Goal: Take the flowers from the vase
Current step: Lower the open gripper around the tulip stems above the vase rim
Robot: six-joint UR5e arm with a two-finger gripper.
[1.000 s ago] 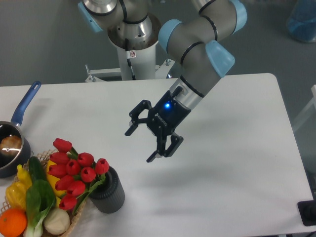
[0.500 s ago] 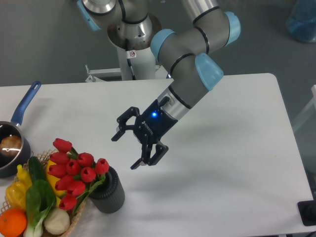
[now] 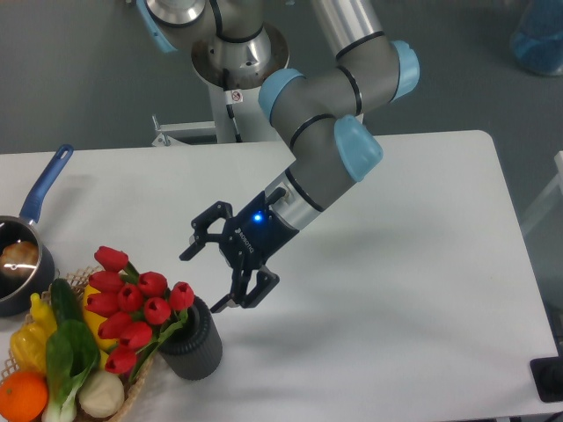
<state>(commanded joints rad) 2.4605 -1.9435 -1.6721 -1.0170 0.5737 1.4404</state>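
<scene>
My pincer (image 3: 204, 279) hangs spread wide, empty, just right of the flowers (image 3: 136, 307) at lower left, which lean out of the vase (image 3: 195, 345). They look light and soft; I'd pinch the bunched stems near the mouth.

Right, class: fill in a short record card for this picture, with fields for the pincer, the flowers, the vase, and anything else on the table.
pincer: open, empty, in the air just right of the flowers, fingers pointing left and down
flowers: red tulip bunch, stems in the vase, leaning left over the basket
vase: dark ribbed cylinder, upright near the table's front edge
basket: wicker, front left corner, holding vegetables
saucepan: blue handle, left edge
task progress: flowers not yet grasped
</scene>
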